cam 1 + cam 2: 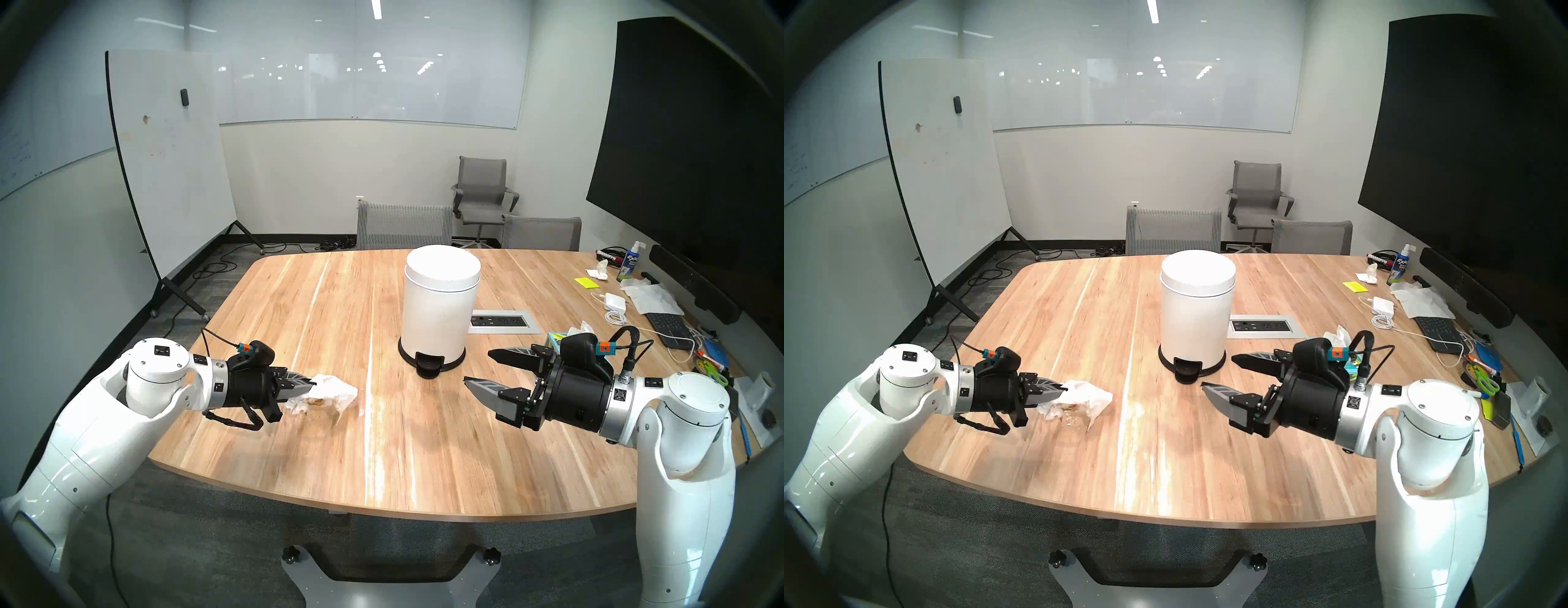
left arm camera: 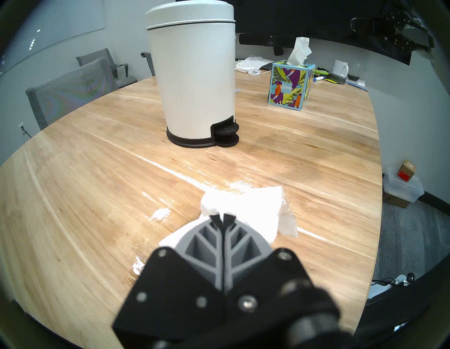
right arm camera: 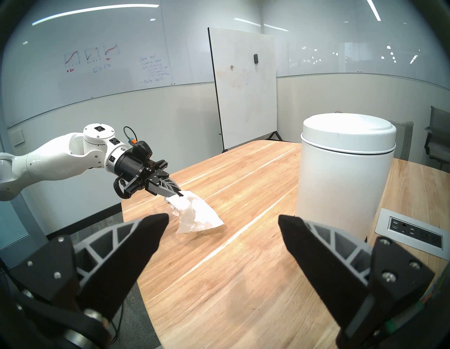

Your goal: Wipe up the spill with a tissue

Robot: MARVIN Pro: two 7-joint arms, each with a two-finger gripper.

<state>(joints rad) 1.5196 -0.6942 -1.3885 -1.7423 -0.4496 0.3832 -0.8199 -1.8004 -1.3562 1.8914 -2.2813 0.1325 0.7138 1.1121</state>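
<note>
Currently L gripper (image 1: 312, 383) pinched fully closed on one corner of the tissue (image 1: 333, 392); jaws meet w/ no gap in the left wrist view. R gripper (image 1: 477, 367) spread wide, holding nothing, parked above the table (image 1: 424, 446) near the pedal bin (image 1: 439, 305)

Tissue: crumpled white sheet, brownish stain on its underside, hanging from the L tips over the near-left part of the table. Whether its low end touches the wood, can't tell. Bin well apart, further back and to the right

Spill: no clear puddle in any view. Faint wet sheen w/ whitish flecks (image 2: 159, 214) on the wood just beside the tissue; could be residue, could be glare

Handling (judgement): v. light, limp, no stiffness; wet part weaker, likely to tear if dragged hard. Won't slip much from a closed pinch. Best hold = bunched dry edge, as now, so the loose body stays free to wipe

Orientation: long axis runs from the pinch point away from the L gripper, slanting down toward table centre; free end points right and slightly toward the robot in the head views
</note>
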